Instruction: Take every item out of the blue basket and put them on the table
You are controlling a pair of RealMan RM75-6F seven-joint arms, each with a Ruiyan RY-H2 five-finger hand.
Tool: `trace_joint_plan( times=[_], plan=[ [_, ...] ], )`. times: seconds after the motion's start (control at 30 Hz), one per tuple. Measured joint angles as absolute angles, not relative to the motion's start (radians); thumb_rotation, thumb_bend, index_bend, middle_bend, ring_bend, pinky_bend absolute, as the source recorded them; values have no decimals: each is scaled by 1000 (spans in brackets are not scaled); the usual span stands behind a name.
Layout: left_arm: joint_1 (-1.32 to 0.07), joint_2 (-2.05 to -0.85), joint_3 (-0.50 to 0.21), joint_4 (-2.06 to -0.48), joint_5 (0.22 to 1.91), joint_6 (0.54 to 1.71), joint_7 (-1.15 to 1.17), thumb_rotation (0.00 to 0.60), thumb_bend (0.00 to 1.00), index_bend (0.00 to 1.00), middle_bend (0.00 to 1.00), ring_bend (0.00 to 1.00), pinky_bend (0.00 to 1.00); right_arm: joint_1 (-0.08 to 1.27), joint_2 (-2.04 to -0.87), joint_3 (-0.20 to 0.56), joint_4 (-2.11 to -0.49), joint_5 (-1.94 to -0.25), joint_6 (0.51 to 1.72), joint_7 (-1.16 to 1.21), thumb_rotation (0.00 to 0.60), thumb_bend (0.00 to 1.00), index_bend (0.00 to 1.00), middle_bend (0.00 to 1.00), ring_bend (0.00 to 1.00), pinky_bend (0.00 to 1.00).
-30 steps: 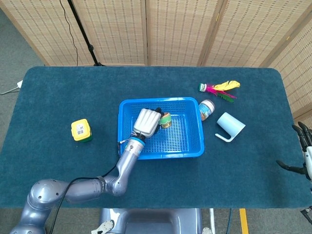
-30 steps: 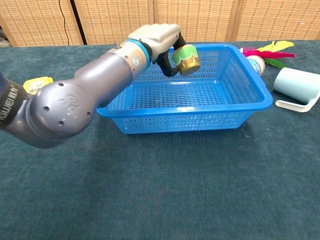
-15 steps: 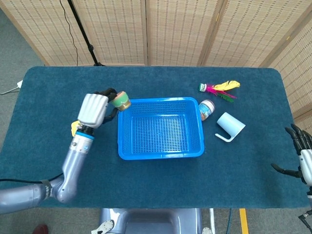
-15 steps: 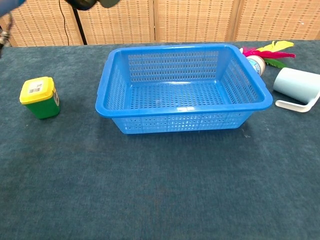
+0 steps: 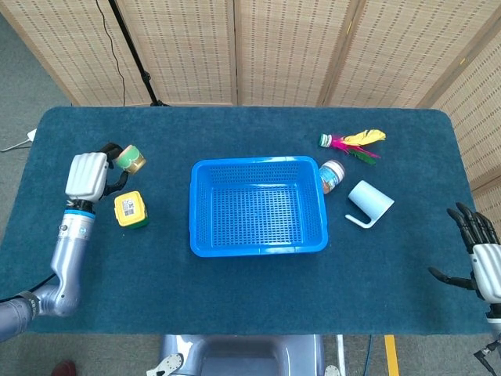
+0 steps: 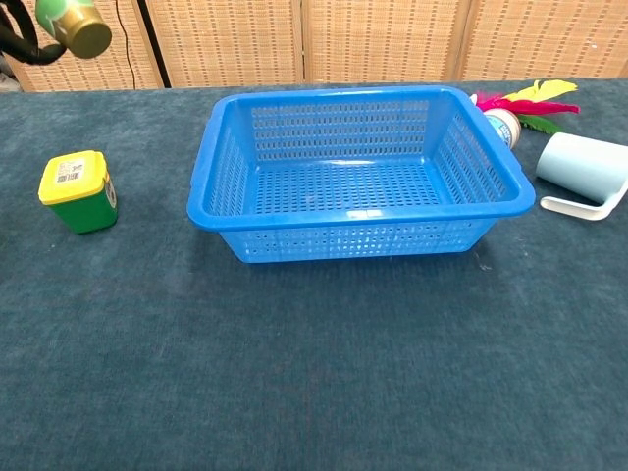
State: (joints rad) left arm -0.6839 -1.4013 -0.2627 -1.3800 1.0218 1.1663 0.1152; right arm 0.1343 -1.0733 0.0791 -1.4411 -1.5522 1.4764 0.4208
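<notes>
Left robot hand (image 5: 86,175) has swung out of the blue basket (image 5: 257,205), pinching the green-gold jar (image 5: 130,158) aloft above the yellow-lidded tub (image 5: 130,209). Basket now bare; only set-down on the bench (image 5: 235,298) remains. Right robot hand (image 5: 479,254) idle, fingers spread, holding nothing.

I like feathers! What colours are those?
Yellow, pink and green feathers, clearest in the head view.

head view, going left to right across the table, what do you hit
left hand → green and gold jar it holds → yellow-lidded green box → blue basket → white jar → light blue cup → right hand
</notes>
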Motion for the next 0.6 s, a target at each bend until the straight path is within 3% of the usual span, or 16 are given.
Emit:
trace_joint_plan(
  times=[0.1,0.17,0.27,0.33,0.43,0.5,0.6],
  plan=[
    [-689,-1466,-255,-1254,1016,1108,68,600,545,643,416,411,526,140,-1079,74,-1441,-1555,1461,410,600,0,0,0,0,0],
    [-697,-1520,-252,-1169,1011,1060,35,600,490,489,271,306,496,145,-1082,70,-1441,-1556,1449,406,600,0,0,0,0,0],
    [-717,-1596,-251,-1059,1005,986,-3,600,350,167,42,119,398,152,-1087,68,-1438,-1553,1432,403,600,0,0,0,0,0],
    [-734,-1643,-253,-996,998,930,-22,600,206,25,0,22,271,156,-1089,67,-1435,-1550,1423,403,600,0,0,0,0,0],
    [-756,-1686,-257,-947,987,857,-42,600,22,0,0,0,61,161,-1093,66,-1428,-1544,1409,406,600,0,0,0,0,0],
    [-764,-1691,-260,-943,985,820,-60,600,0,0,0,0,6,165,-1095,65,-1424,-1541,1401,409,600,0,0,0,0,0],
    [-764,-1678,-267,-972,1005,811,-102,600,0,0,0,0,0,166,-1094,63,-1423,-1542,1401,414,600,0,0,0,0,0]
  ],
)
